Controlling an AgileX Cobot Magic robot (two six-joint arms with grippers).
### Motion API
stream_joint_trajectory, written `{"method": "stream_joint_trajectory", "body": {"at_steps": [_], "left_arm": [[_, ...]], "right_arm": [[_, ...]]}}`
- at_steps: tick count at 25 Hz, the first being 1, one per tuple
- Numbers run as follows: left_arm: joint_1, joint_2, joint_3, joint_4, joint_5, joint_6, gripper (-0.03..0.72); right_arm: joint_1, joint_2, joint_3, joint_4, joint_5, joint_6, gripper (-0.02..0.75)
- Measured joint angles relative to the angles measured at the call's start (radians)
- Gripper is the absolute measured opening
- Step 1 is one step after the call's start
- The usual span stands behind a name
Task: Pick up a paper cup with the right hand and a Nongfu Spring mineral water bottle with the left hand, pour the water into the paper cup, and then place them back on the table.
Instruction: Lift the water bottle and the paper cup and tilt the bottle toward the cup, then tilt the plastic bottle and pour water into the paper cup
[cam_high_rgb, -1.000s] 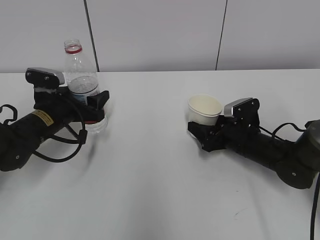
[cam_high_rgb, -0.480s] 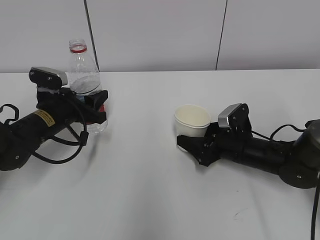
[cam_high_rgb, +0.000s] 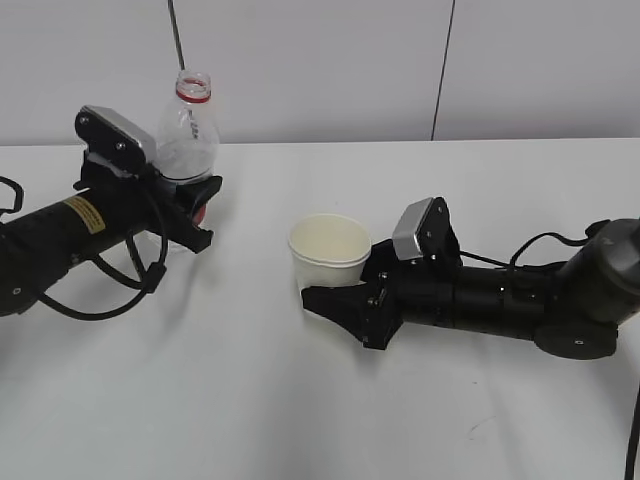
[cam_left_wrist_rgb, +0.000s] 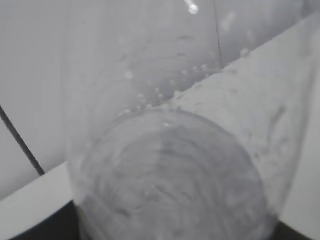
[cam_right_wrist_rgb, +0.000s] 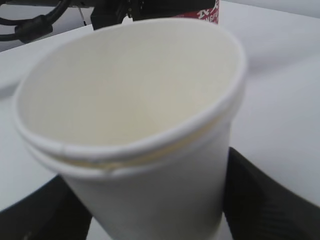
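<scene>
A wide white bench (cam_high_rgb: 300, 420) fills the exterior view, with a pale panelled wall behind it. Two black robot arms lie low over it, one from each side.

The left hand (cam_high_rgb: 190, 205) reaches in from the left, a yellow sticker on its body. Its fingers are clenched around the lower body of the bottle (cam_high_rgb: 185, 130). The bottle appears lifted clear of the bench and tilts slightly, its open red-ringed mouth uppermost and leaning toward the middle. The left wrist view is filled by the clear bottle wall; droplets cling inside, but the water level cannot be told.

The right hand (cam_high_rgb: 345, 300) reaches in from the right toward the middle. Its fingers grasp the cup (cam_high_rgb: 329, 258) low on its sides. The cup stands upright with its mouth open upward, and the right wrist view shows it empty (cam_right_wrist_rgb: 135, 115).

The cup sits lower than the bottle's mouth and well to its right, apart from it with bare bench between. The bottle's long axis is near vertical. For pouring, the bottle likely needs to come nearer and tip its mouth down over the cup's rim.
</scene>
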Motion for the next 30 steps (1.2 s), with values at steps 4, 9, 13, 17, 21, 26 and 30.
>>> {"method": "stream_joint_trajectory", "body": {"at_steps": [4, 9, 13, 17, 21, 26, 30], "left_arm": [[-0.012, -0.059, 0.001, 0.005, 0.064, 0.112, 0.329], [-0.037, -0.082, 0.001, 0.004, 0.106, 0.222, 0.328], [-0.074, -0.083, 0.001, -0.014, 0.137, 0.330, 0.328], [-0.112, -0.084, 0.001, -0.076, 0.162, 0.462, 0.328], [-0.116, -0.084, 0.001, -0.104, 0.161, 0.533, 0.328], [-0.116, -0.084, 0.001, -0.142, 0.161, 0.638, 0.328], [-0.116, -0.084, 0.001, -0.150, 0.161, 0.723, 0.328]], "right_arm": [[0.003, -0.001, -0.009, -0.018, 0.000, 0.036, 0.529], [0.034, -0.001, -0.038, -0.022, 0.000, 0.045, 0.528], [0.069, -0.001, -0.061, -0.028, 0.000, 0.047, 0.499], [0.081, -0.001, -0.069, -0.032, 0.002, 0.047, 0.483], [0.081, -0.001, -0.069, -0.032, 0.030, 0.047, 0.482], [0.081, -0.001, -0.069, 0.016, 0.034, 0.047, 0.480], [0.081, -0.001, -0.069, 0.053, 0.036, 0.040, 0.480]]}}
